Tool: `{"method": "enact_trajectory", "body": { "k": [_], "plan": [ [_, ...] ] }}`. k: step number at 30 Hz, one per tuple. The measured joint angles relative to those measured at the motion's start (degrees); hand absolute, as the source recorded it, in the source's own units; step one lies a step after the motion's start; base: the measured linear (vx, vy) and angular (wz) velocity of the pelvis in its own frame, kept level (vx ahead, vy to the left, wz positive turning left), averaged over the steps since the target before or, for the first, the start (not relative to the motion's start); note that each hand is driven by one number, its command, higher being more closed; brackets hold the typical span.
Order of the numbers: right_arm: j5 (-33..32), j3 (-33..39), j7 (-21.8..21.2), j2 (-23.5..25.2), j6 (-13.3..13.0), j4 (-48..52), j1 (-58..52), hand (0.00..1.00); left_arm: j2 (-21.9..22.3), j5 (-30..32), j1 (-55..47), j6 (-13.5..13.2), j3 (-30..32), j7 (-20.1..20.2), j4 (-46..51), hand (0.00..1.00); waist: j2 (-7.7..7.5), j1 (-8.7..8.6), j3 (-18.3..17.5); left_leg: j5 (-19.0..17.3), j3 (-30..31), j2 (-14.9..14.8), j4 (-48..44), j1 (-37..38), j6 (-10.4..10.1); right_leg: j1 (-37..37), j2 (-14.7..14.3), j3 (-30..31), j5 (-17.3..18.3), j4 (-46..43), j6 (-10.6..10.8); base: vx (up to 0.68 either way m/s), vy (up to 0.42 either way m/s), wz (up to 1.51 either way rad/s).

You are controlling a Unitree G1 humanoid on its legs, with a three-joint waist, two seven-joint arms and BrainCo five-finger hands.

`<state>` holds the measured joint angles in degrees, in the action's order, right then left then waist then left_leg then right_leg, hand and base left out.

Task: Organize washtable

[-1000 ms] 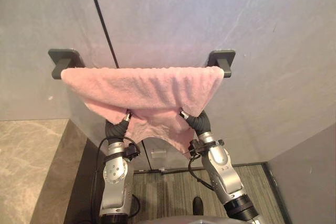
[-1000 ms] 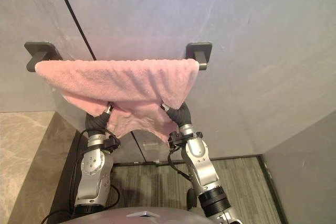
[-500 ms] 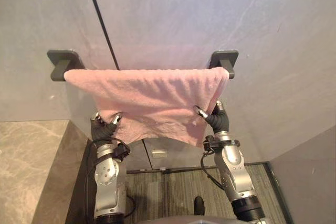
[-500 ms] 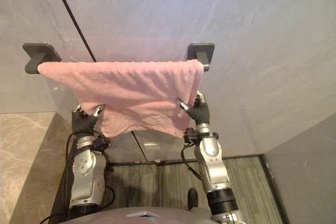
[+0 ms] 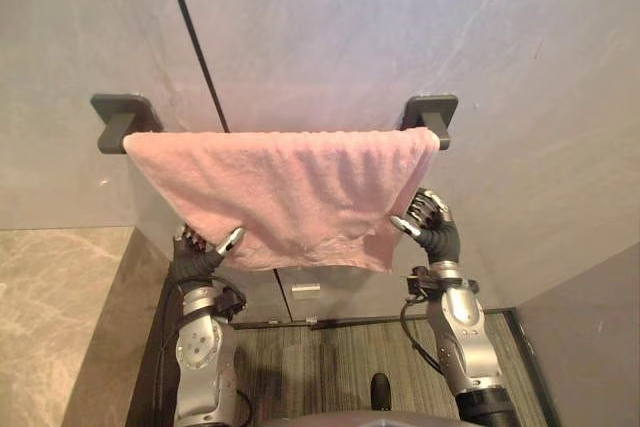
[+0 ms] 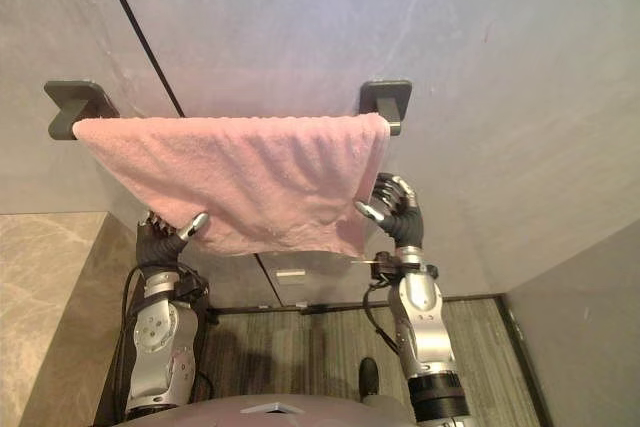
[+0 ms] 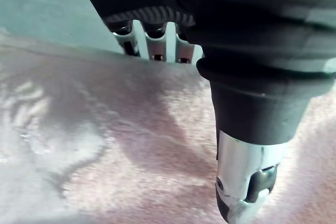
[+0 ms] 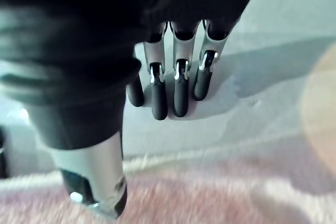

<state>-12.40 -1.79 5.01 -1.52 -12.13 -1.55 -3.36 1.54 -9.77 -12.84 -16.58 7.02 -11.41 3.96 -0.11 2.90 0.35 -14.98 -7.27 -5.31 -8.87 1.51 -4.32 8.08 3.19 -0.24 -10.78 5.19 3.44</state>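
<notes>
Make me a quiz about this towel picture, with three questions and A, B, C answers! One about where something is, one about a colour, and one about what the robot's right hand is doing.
1. Where is the towel?
A. In a heap on the floor
B. Draped on the wall between the left bracket and the right bracket
C. Folded in a basket

2. What colour is the towel?
A. Pink
B. Blue
C. Green

3. What is the right hand doing?
A. Squeezing a bottle
B. Holding a brush
C. Open beside the towel's lower corner, holding nothing

Answers:
1 B, since the towel's top edge runs straight from one dark bracket to the other.
2 A, since the cloth is pink all over against the grey wall.
3 C, since its wrist view shows straight fingers with just wall past them.
</notes>
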Motion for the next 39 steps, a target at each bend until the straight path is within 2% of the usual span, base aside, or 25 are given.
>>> {"method": "enact_trajectory", "body": {
  "k": [4, 11, 16, 19, 22, 23, 26, 28, 31, 35, 37, 39],
  "plan": [
    [-0.01, 4.18, -0.21, -0.09, -0.39, 2.29, -4.37, 0.0, 0.01, 0.01, -3.48, 0.11, 2.44, 2.25, -4.5, 0.0, 0.73, -0.16, 0.53, 0.0, 0.1, 0.0, 0.0, -0.11, 0.03, 0.04, 0.05, -0.19, 0.0, 0.0, 0.0, 0.0, 0.001, 0.02],
    [-0.11, 8.11, -1.86, -0.16, -0.42, 3.24, -8.2, 0.0, 0.1, -1.68, -7.49, 0.07, 8.04, 4.65, -6.05, 0.0, 0.84, 0.15, 0.82, 0.0, -0.07, -0.01, -0.06, -0.13, 0.02, 0.07, 0.04, -0.09, 0.01, 0.0, 0.01, 0.0, 0.0, 0.0],
    [-2.27, 9.6, -4.21, -0.34, -1.19, 8.06, -10.36, 0.0, 0.0, -10.49, -8.56, -0.16, 11.03, 8.98, -2.23, 0.0, 0.49, 0.54, 1.3, -0.01, -0.15, -0.02, -0.29, -0.15, 0.02, 0.04, 0.04, -0.05, 0.0, 0.0, 0.01, 0.0, 0.0, 0.0],
    [-2.29, 10.46, -6.91, -0.93, -1.45, 10.96, -12.67, 0.0, -0.26, -17.07, -10.5, -0.98, 11.37, 13.67, 3.56, 0.0, 0.41, 0.65, 1.39, -0.06, -0.17, 0.0, -0.33, -0.1, 0.1, -0.03, 0.08, -0.04, 0.0, 0.0, 0.01, 0.0, 0.0, 0.0],
    [-3.05, 10.66, -10.24, -3.73, -1.55, 11.22, -14.9, 0.0, -0.72, -23.78, -12.24, -1.73, 13.88, 18.06, 9.35, 0.0, 0.21, 0.67, 1.6, -0.17, -0.45, 0.02, -0.4, 0.2, 0.23, -0.25, 0.04, 0.28, -0.01, -0.01, 0.02, 0.0, 0.005, -0.04],
    [-6.37, 10.48, -12.8, -5.91, -1.55, 11.81, -16.61, 0.0, -2.15, -28.48, -12.51, -1.85, 14.9, 20.97, 11.33, 0.0, 0.19, 0.79, 1.64, -0.2, -0.56, 0.02, -0.4, 0.4, 0.26, -0.42, 0.03, 0.37, -0.01, -0.01, 0.03, 0.0, 0.004, -0.06],
    [-11.11, 10.19, -17.4, -9.96, -1.54, 14.64, -18.68, 0.0, -4.46, -34.79, -13.48, -2.03, 15.94, 25.19, 14.19, 0.0, 0.4, 0.76, 2.32, -0.39, -1.0, 0.02, -0.49, 1.13, 0.36, -0.96, -0.04, 0.84, -0.02, -0.01, 0.05, -0.01, 0.007, -0.08],
    [-19.82, 9.91, -24.39, -14.64, -1.47, 15.56, -19.96, 0.0, -7.55, -40.94, -15.36, -1.89, 16.03, 31.89, 17.28, 0.0, 0.18, 0.7, 2.54, -0.47, -1.47, 0.08, -0.63, 1.29, 0.44, -0.96, -0.03, 1.18, -0.11, -0.01, 0.18, -0.03, 0.006, -0.1],
    [-27.67, 9.98, -30.39, -15.68, -0.8, 15.45, -20.53, 0.0, -9.2, -45.16, -16.65, -1.02, 16.78, 38.88, 19.0, 0.0, 0.02, 0.67, 2.54, -0.5, -1.97, 0.08, -0.64, 1.59, 0.43, -0.97, -0.26, 1.72, -0.16, -0.01, 0.25, -0.02, -0.013, -0.09],
    [-34.26, 9.76, -34.91, -15.8, 0.82, 15.15, -20.19, 0.0, -9.26, -48.28, -16.41, -0.49, 18.01, 43.74, 19.77, 0.0, 0.05, 0.82, 2.55, -0.59, -2.86, 0.09, -0.66, 2.07, 0.47, -1.0, -0.64, 2.73, -0.28, -0.02, 0.38, -0.01, -0.012, -0.13],
    [-39.11, 7.52, -38.49, -15.83, 2.46, 14.95, -19.5, 0.0, -9.22, -51.46, -15.84, 1.2, 17.51, 47.55, 20.35, 0.0, 0.0, 0.82, 2.52, -0.62, -3.3, 0.12, -0.66, 2.35, 0.51, -1.04, -0.7, 3.08, -0.38, -0.02, 0.49, -0.01, 0.004, -0.09],
    [-41.03, 4.37, -40.34, -15.96, 3.61, 14.64, -18.14, 0.0, -9.3, -53.19, -14.64, 2.43, 16.21, 49.67, 20.34, 0.0, 0.0, 0.78, 2.52, -0.62, -3.56, 0.15, -0.64, 2.66, 0.51, -1.15, -0.75, 3.37, -0.45, -0.02, 0.55, -0.01, 0.001, -0.09]
  ]
}}
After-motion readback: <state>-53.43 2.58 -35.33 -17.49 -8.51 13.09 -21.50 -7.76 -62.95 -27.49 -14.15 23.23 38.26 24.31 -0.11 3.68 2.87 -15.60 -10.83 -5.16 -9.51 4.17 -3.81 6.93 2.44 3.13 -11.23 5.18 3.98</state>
